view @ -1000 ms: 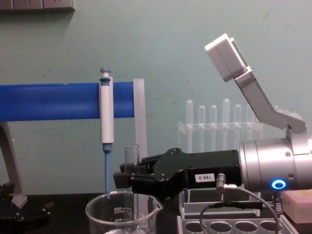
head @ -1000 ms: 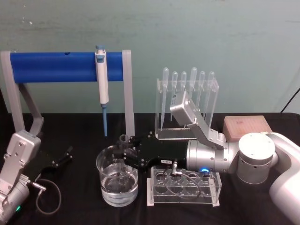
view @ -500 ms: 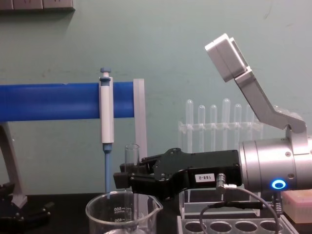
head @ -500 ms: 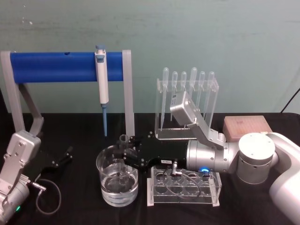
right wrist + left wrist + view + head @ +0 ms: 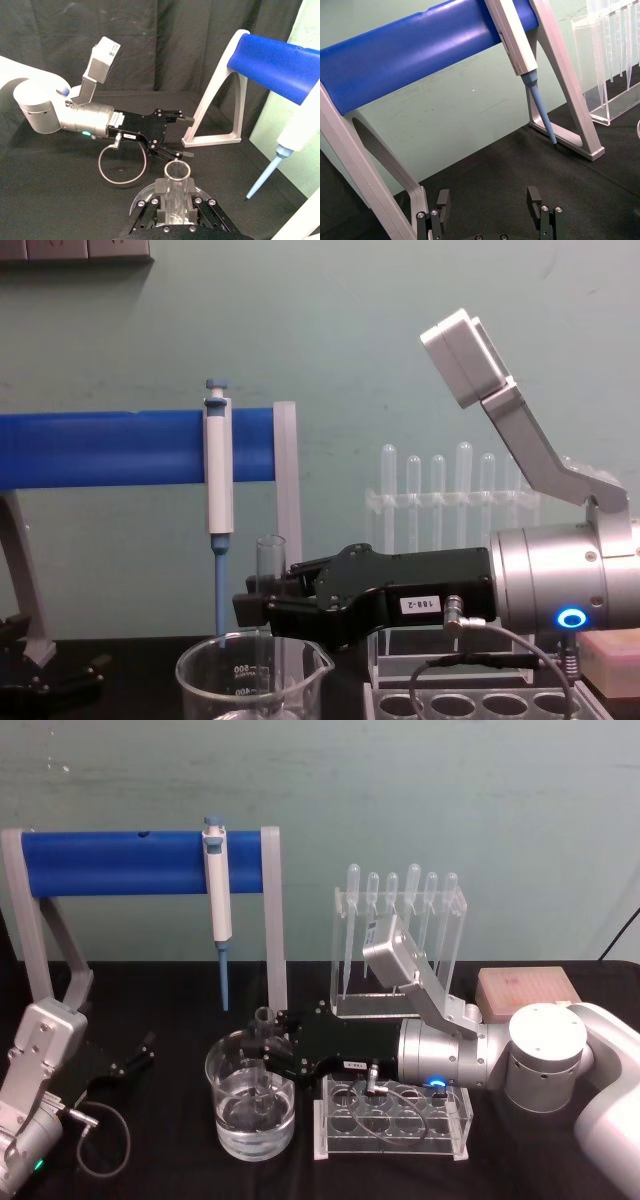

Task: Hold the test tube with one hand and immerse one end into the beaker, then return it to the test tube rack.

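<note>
The test tube (image 5: 263, 1020) stands upright, its lower end down in the water of the beaker (image 5: 225, 1115) and its open rim above the beaker's rim. My right gripper (image 5: 270, 1055) reaches in from the right and is shut on the tube's upper part. In the chest view the tube (image 5: 270, 558) rises above the black right gripper (image 5: 256, 606) and the beaker (image 5: 225, 678). The right wrist view looks down on the tube's rim (image 5: 177, 172) held in the right gripper (image 5: 176, 212). My left gripper (image 5: 135, 1055) rests open at the table's left, its fingers (image 5: 442, 200) wide apart.
A blue-and-white pipettor (image 5: 217, 890) hangs from the blue bar stand (image 5: 120, 862) behind the beaker. A clear rack with round holes (image 5: 440, 1138) sits under my right wrist. Behind it stands a clear holder of pipettes (image 5: 400, 935). A pink block (image 5: 527, 990) lies at the right.
</note>
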